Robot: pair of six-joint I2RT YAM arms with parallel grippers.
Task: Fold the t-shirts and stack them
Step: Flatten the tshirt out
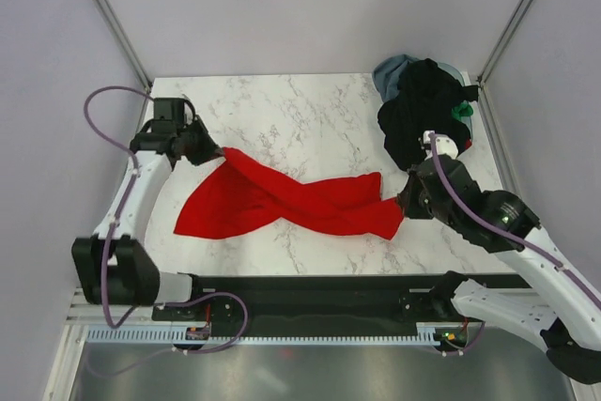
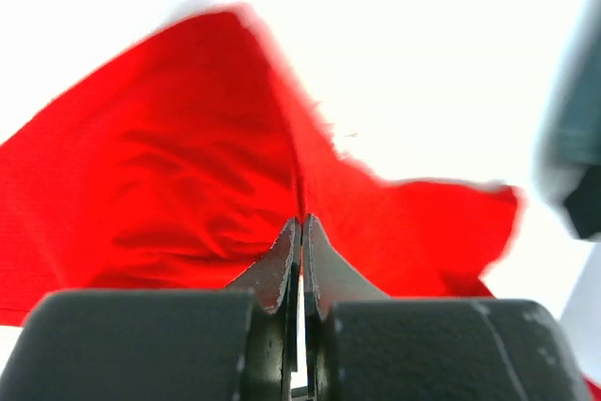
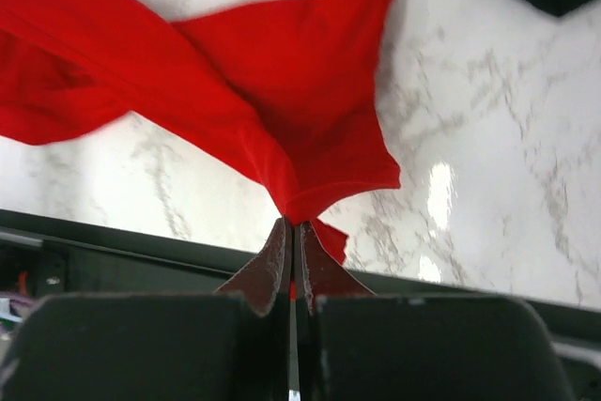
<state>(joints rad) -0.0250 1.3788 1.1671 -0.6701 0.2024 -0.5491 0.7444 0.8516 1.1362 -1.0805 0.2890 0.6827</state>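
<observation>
Red t-shirt point(image 1: 291, 202), twisted, strung between two tools above the marble surface point(image 1: 282, 110).

It lies mid-surface, with one roll through its middle. The left tool point(image 1: 208, 150) is clamped on its far-left corner and the right tool point(image 1: 406, 202) is pinched tight on its near-right corner. The heap of other t-shirts point(image 1: 427, 115) sits in the far right corner, apart. Step, by my reading: spreading before the first fold. The next move calls for undoing the twist by releasing both grips and taking hold of the cloth afresh.

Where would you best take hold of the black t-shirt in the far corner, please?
I'd pinch the black t-shirt at its near bulge, coming from above and the left: it sits atop the other shirts, with walls close behind and right.
</observation>
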